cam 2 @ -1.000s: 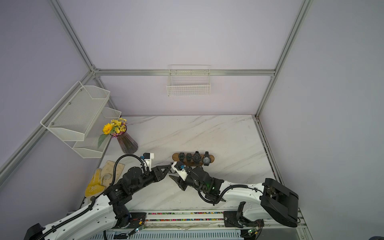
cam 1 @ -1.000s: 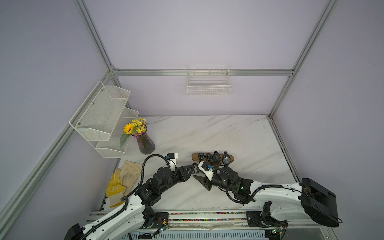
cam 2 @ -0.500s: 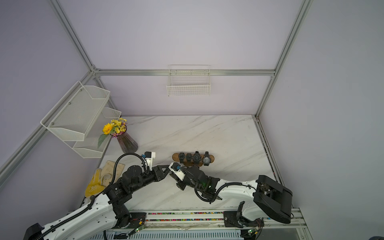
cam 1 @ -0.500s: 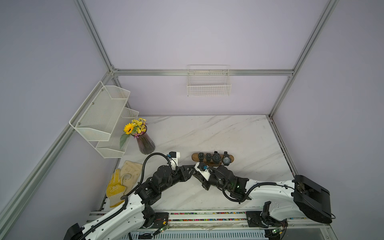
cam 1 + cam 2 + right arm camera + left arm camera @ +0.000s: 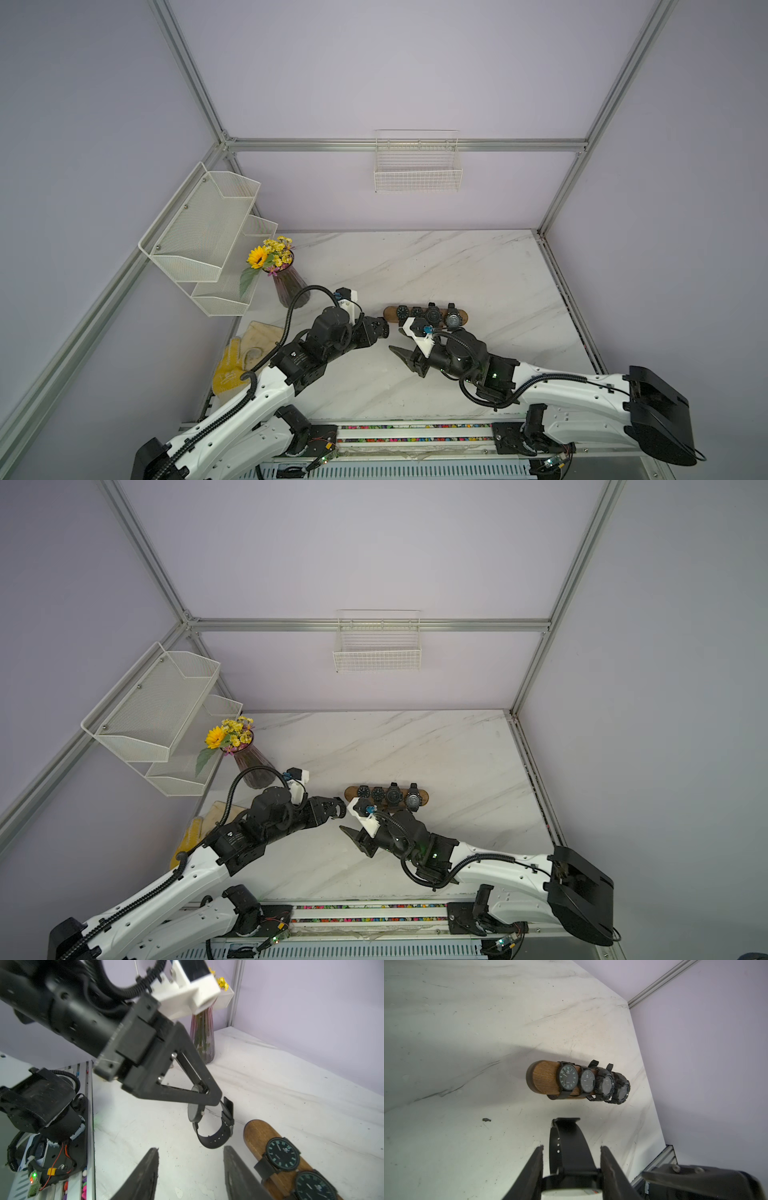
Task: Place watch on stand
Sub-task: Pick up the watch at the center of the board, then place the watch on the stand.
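1. L pincer (image 5: 207,1099) is clamped on the watch (image 5: 194,1112) by its case. That leaves the buckled strap loop hanging free below, and the loop has to stay open to go over the bar.
2. The watch is in the air, off the table (image 5: 467,1022), just beside the stand's bare end. It looks clear of the wood, no contact.
3. Stand (image 5: 545,1080): 4 watches (image 5: 593,1084) sit packed toward the far end. Bare wood is left only at the end nearest L pincer, so that's the slot, and that's why I come at it end-on.
4. In the L wrist view the loop's mouth opens sideways, not toward the bar's rounded end. I can't tell if the height matches.
5. R pincer (image 5: 191,1148): jaws wide apart, nothing in them, near the loop and the bare end. My guess is it's placed there to steady the stand or spread the strap, not to carry.
6. Next, prob.: slide the loop over the end, then let go of the case.
7. Risks: the strap tail could snag on the rounded end, or a push along the bar could shove the stand instead of seating the watch.
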